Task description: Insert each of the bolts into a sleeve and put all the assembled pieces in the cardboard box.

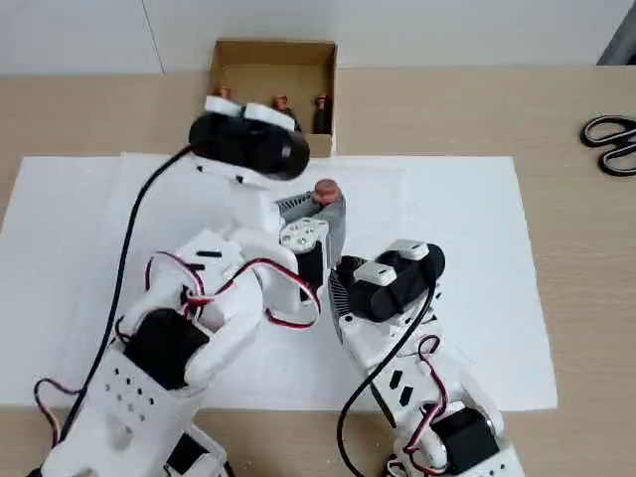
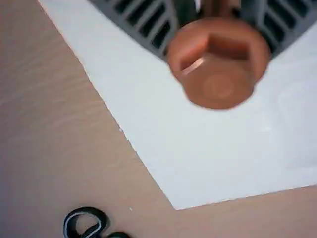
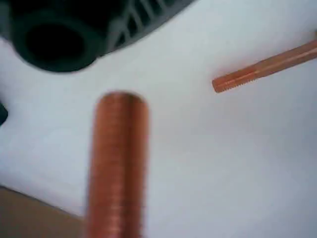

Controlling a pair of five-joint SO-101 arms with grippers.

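Insertion step: your left gripper [image 1: 320, 209] clamps a bolt [image 2: 218, 64], your right gripper [image 1: 336, 284] is closed around a sleeve [image 3: 52, 42]; next, align shaft with bore.

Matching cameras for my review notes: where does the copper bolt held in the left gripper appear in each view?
High view: the copper bolt sits mid-table, its head in the left gripper, in front of the cardboard box.
Left wrist view: its hex head, close up between the gripper's grey fingers.
Right wrist view: probably its threaded shank, in the foreground near the black sleeve.
Shared landmark: the white paper sheet beneath it.
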